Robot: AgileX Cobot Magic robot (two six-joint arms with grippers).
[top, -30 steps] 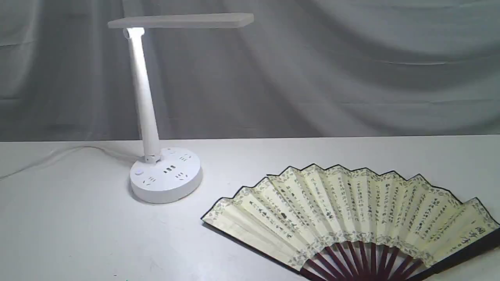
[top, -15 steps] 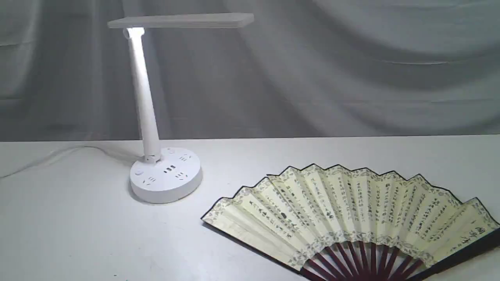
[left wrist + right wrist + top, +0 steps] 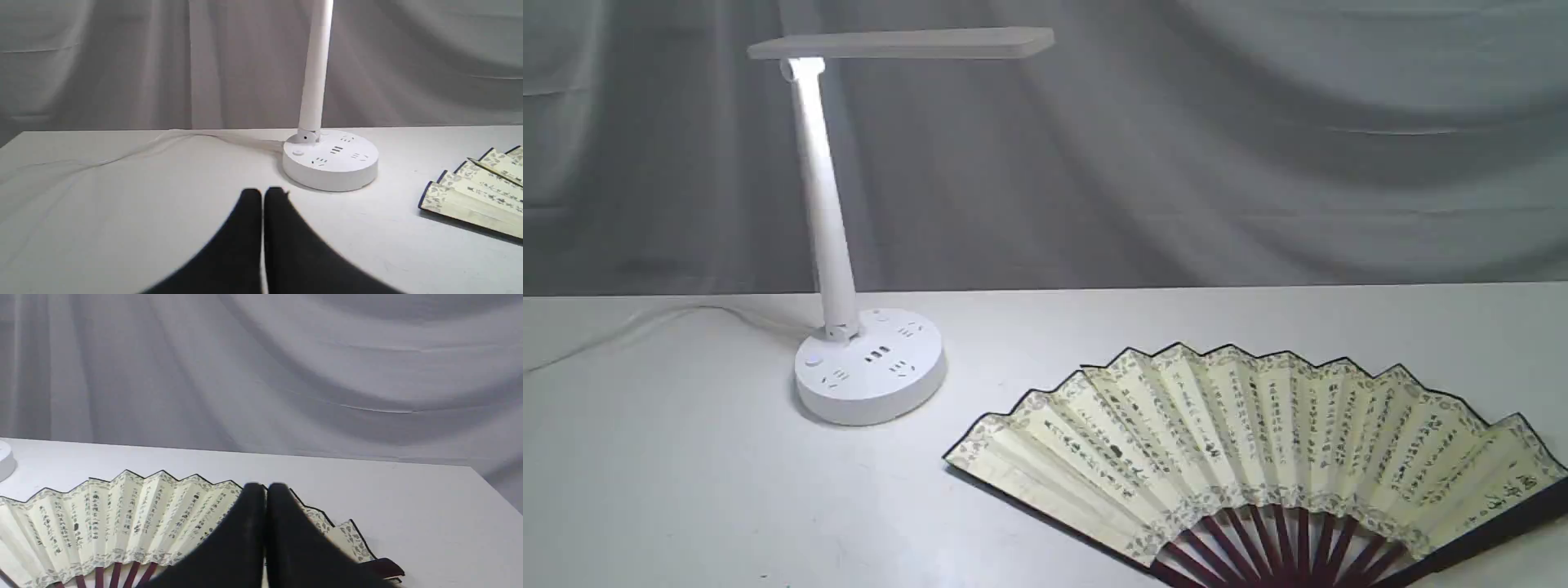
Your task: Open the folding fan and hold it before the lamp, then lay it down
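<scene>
The folding fan (image 3: 1258, 441) lies spread wide open and flat on the white table at the front right, cream leaf with dark calligraphy, maroon ribs toward the near edge. The lamp (image 3: 870, 367) stands lit at the left, its flat head (image 3: 903, 43) high above its round base. Neither gripper appears in the exterior view. The left wrist view has my left gripper (image 3: 262, 194) shut and empty, short of the lamp base (image 3: 331, 161), with the fan's end (image 3: 474, 196) off to one side. My right gripper (image 3: 265, 489) is shut and empty, hovering in front of the fan (image 3: 122, 514).
The lamp's white cord (image 3: 629, 327) trails across the table to the left edge. A grey draped cloth (image 3: 1258, 147) hangs behind the table. The table's right corner (image 3: 474, 469) shows in the right wrist view.
</scene>
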